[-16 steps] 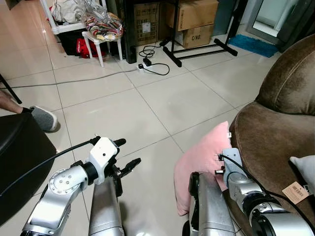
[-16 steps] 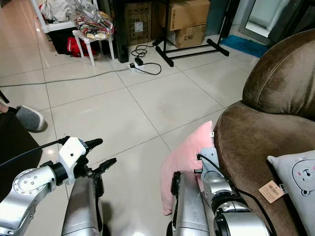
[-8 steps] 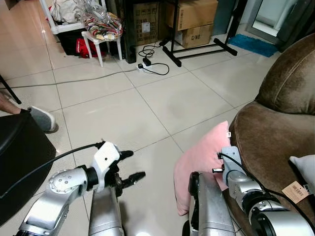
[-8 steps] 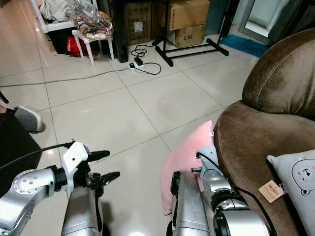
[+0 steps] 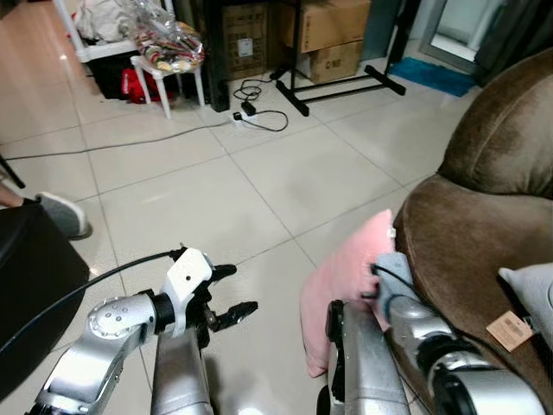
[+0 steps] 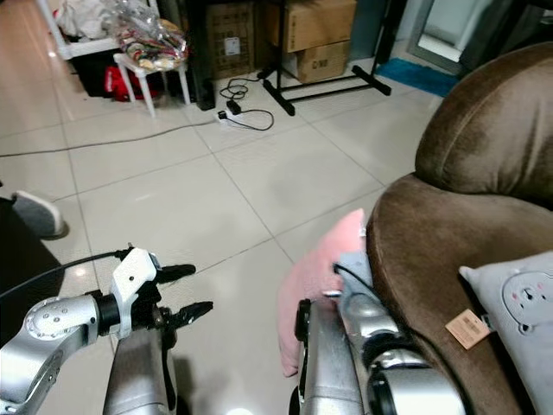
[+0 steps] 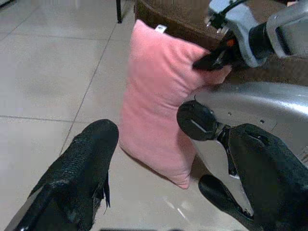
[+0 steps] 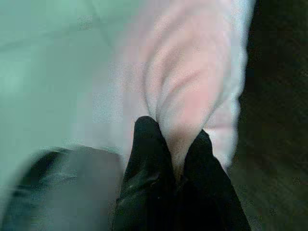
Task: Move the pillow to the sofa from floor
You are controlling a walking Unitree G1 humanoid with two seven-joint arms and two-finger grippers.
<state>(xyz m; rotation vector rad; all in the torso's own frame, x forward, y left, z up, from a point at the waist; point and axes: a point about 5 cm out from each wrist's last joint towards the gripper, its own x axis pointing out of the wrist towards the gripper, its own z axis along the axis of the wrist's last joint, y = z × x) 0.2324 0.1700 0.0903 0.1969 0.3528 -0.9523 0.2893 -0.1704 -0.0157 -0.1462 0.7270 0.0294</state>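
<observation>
The pink pillow (image 5: 346,281) stands on edge on the tiled floor, leaning against the front of the brown sofa (image 5: 484,216). My right gripper (image 8: 175,144) is shut on a fold of the pillow (image 8: 192,86); its black fingers pinch the pink fabric near the sofa side. The left wrist view shows the pillow (image 7: 159,101) upright with the right gripper (image 7: 214,55) clamped on its upper corner. My left gripper (image 5: 232,292) hovers open over the floor to the left of the pillow, apart from it.
A grey cushion with a tag (image 6: 518,298) lies on the sofa seat. A dark seat (image 5: 26,285) stands at left, a person's slippered foot (image 5: 60,214) beyond it. A power strip with cables (image 5: 246,112), a black stand (image 5: 333,82), boxes and a stool are at the back.
The view has shifted slightly. My right wrist has moved a little along the pillow's edge, still gripping it. The left gripper stays about where it was half a second ago.
</observation>
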